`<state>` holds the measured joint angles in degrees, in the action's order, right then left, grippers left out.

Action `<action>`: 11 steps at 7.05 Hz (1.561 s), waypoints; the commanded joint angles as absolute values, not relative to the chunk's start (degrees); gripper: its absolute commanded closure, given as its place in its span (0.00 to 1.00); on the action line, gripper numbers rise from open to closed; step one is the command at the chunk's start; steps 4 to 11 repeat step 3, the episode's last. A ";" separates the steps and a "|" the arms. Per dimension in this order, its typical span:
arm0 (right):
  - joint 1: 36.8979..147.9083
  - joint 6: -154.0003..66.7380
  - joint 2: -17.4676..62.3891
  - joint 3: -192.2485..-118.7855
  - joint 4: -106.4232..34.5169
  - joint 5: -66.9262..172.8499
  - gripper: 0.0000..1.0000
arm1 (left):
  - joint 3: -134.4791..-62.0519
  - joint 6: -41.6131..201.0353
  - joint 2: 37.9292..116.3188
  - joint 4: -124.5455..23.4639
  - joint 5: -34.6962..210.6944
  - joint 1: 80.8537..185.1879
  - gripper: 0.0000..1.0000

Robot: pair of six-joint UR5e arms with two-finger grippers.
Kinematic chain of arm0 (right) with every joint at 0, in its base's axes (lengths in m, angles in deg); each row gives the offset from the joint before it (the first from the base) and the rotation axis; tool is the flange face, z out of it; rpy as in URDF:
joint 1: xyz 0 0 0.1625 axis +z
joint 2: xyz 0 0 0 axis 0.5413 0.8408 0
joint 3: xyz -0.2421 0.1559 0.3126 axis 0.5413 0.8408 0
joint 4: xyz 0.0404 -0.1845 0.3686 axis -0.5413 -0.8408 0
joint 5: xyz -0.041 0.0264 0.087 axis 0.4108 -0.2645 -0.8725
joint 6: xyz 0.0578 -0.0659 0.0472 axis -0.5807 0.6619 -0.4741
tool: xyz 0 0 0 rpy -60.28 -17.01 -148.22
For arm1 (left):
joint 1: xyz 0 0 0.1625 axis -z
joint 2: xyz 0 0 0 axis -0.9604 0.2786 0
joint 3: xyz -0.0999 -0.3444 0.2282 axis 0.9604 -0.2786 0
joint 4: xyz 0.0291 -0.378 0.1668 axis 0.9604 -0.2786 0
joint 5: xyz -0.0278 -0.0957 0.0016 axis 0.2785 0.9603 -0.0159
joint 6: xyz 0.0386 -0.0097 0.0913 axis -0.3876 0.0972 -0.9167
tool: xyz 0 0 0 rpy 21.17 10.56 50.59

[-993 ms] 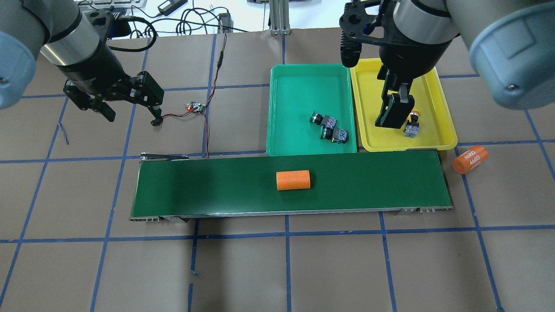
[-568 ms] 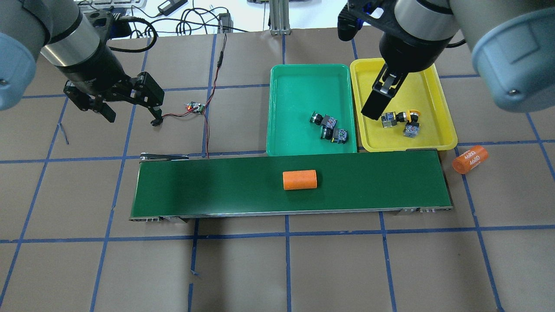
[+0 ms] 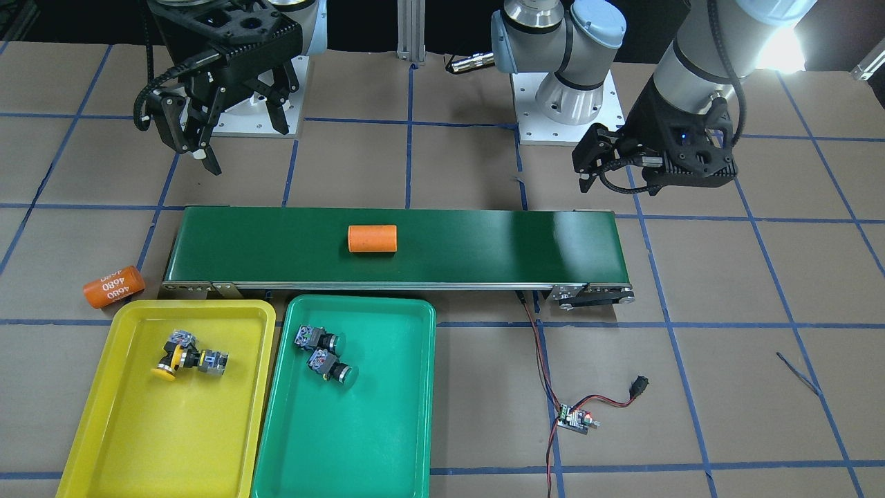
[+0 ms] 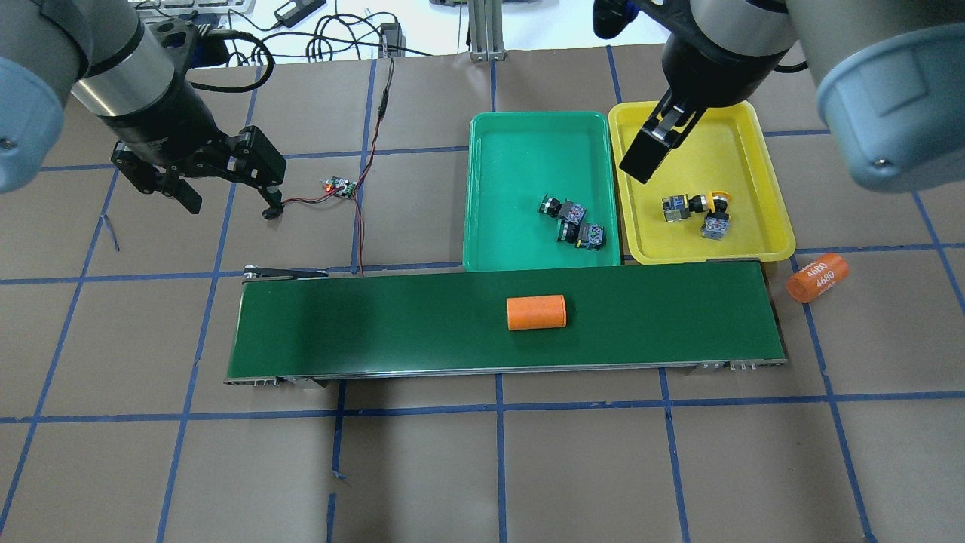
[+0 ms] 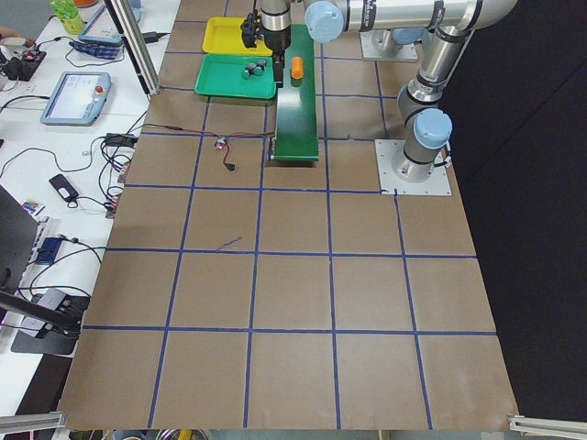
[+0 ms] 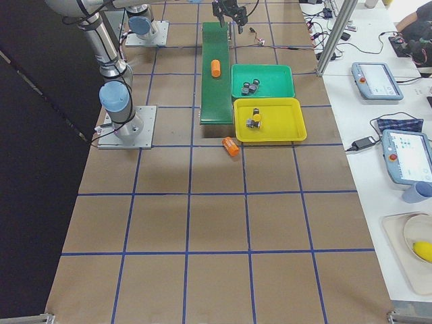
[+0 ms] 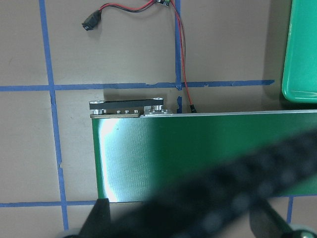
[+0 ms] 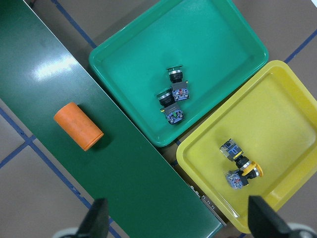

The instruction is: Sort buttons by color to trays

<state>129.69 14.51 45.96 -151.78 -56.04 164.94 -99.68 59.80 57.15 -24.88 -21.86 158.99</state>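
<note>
1. Nearest us, the belt (image 4: 377, 324) carries only an orange cylinder (image 4: 536, 312); a second cylinder (image 4: 817, 278) lies on the table off its right end; we see no buttons here.
2. Touching the belt's far edge, the green tray (image 4: 528, 151) and yellow tray (image 4: 739, 158) sit side by side; two green buttons (image 4: 573, 222) lie in the green one and two yellow buttons (image 4: 697, 211) in the yellow one, all towards the belt end; we judge the sorting finished.
3. The right gripper (image 3: 238, 138) hangs high over the trays, jaws spread and holding nothing; there is room to rise clear of the rims.
4. The left gripper (image 4: 226, 200) hovers over the belt's left end, jaws apart and holding nothing; the circuit board (image 4: 341, 186) and its wires lie just beside it.
</note>
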 commanded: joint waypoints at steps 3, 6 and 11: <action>127.78 -7.20 45.99 -151.99 -56.68 164.93 0.00 | -100.02 59.80 56.83 -24.97 -21.95 159.08 0.00; 127.78 -7.20 45.99 -151.99 -56.68 164.93 0.00 | -100.02 59.80 56.83 -24.97 -21.95 159.08 0.00; 127.78 -7.20 45.99 -151.99 -56.68 164.93 0.00 | -100.02 59.80 56.83 -24.97 -21.95 159.08 0.00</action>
